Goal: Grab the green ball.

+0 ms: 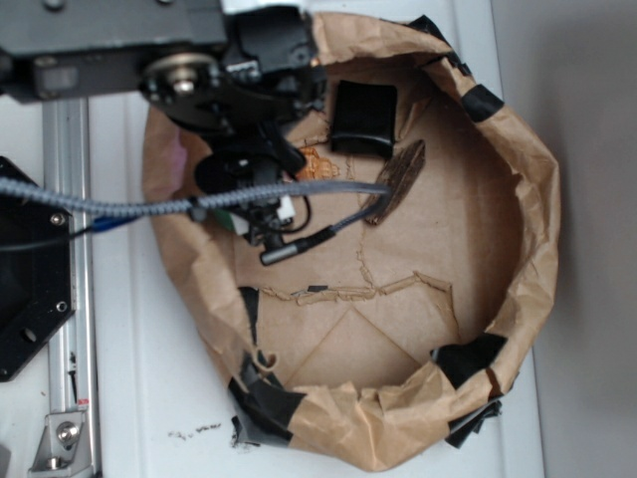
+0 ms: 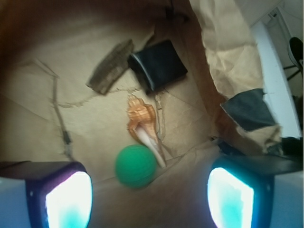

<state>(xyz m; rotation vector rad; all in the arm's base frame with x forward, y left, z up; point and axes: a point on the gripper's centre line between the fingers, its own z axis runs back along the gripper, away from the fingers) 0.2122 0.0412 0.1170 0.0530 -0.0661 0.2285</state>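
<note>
Now we hover over the ball (image 2: 136, 166)
Our gripper (image 2: 149, 192) points down into the paper bowl (image 1: 518, 179); fingers (image 2: 69, 198) spread apart, empty; ball touches the shell (image 2: 140, 118).

The green ball (image 2: 136, 166) lies on the brown paper floor (image 2: 95, 61), between the two glowing fingertips (image 2: 69, 199) of the hand (image 2: 149, 197), whose jaws stand wide apart and touch nothing. The ball sits nearer the left one. An orange-tan spiral seashell (image 2: 141, 118) lies just beyond the ball, its pale tip touching the ball's edge. Farther off are a dark bark-like strip (image 2: 110, 66) and a black square pouch (image 2: 159, 65), side by side. A crumpled paper wall (image 2: 228, 52) with black tape (image 2: 247, 110) rises at right.
</note>
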